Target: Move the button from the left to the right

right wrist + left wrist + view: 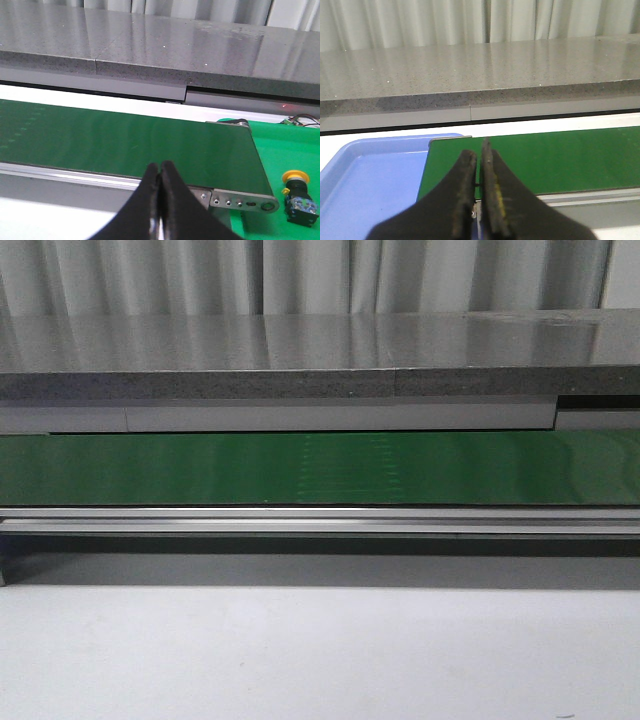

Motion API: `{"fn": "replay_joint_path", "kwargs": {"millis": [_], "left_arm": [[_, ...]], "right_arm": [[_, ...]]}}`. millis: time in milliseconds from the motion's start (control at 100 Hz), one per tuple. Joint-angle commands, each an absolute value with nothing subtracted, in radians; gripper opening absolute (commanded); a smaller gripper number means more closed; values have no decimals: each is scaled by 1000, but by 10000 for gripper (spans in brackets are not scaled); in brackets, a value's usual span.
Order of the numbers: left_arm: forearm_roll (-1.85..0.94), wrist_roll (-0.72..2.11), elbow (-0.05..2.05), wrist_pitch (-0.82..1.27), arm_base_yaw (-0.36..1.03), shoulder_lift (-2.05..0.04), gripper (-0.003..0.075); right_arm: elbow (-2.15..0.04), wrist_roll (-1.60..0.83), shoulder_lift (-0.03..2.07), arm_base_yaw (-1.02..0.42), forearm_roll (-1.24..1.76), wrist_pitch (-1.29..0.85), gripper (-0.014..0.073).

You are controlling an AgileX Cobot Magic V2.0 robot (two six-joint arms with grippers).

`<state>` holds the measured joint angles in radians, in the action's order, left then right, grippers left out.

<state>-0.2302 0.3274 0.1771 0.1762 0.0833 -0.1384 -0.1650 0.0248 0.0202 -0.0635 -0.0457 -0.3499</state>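
The button (298,196), with a round orange-yellow cap on a black body, stands on the bright green surface (280,145) just past the right end of the conveyor belt (125,142), seen only in the right wrist view. My right gripper (160,167) is shut and empty, over the belt's near rail, well to the side of the button. My left gripper (478,152) is shut and empty, over the left end of the green belt (560,155), beside the blue tray (370,175). Neither gripper shows in the front view.
The green belt (320,468) runs across the front view between a grey stone counter (300,360) behind and a metal rail (320,520) in front. A white tabletop (300,660) lies nearest. The belt's end bracket (245,202) sits close to the button.
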Motion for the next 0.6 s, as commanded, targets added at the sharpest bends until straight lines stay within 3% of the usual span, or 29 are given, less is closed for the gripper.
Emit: {"fn": "replay_joint_path", "kwargs": {"millis": [0, 350, 590], "left_arm": [[-242, 324, 206, 90, 93, -148, 5], [-242, 324, 205, 92, 93, -148, 5], [-242, 324, 205, 92, 93, -148, 5]], "right_arm": [[-136, 25, -26, -65, -57, -231, -121], [31, 29, -23, -67, -57, -63, -121], [30, 29, -23, -67, -57, -71, -121]]}}
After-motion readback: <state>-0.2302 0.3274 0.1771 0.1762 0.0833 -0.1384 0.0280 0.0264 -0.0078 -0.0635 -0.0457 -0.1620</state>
